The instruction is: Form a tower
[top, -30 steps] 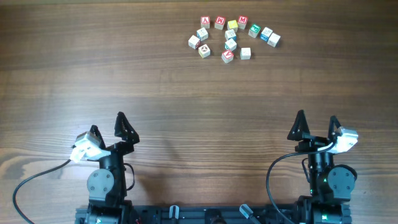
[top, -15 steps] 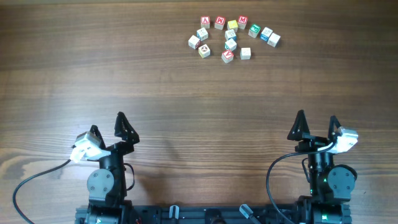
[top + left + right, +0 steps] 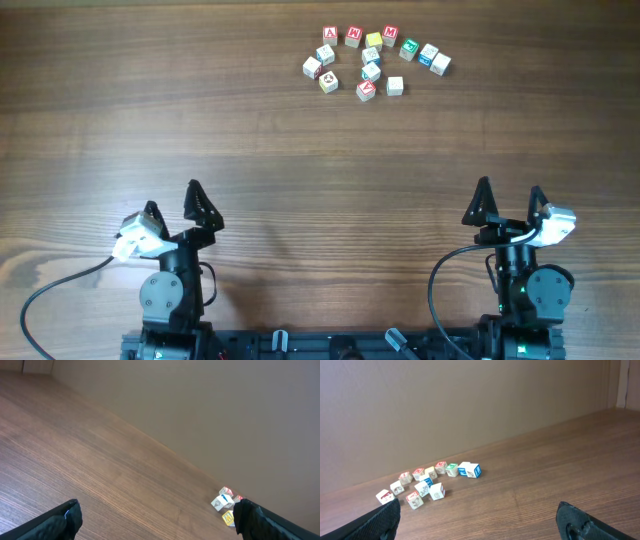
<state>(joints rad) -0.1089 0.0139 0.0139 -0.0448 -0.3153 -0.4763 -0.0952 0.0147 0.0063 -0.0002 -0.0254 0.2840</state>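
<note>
Overhead: left fingers (image 3: pixel 194 190) and right fingers (image 3: pixel 484 186) spread, unmoved (letter cubes (image 3: pixel 371 62) likewise).

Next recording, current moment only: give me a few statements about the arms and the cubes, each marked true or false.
1. The jaws of the left arm and the right arm stand open. True.
2. The left arm's jaws hold a letter cube. False: they are empty and far from the cubes.
3. The letter cubes lie together at the far side of the table. True.
4. The cubes form one straight row. False: they lie in a loose, irregular cluster.
5. A green-faced cube lies in the cluster. True.
</note>
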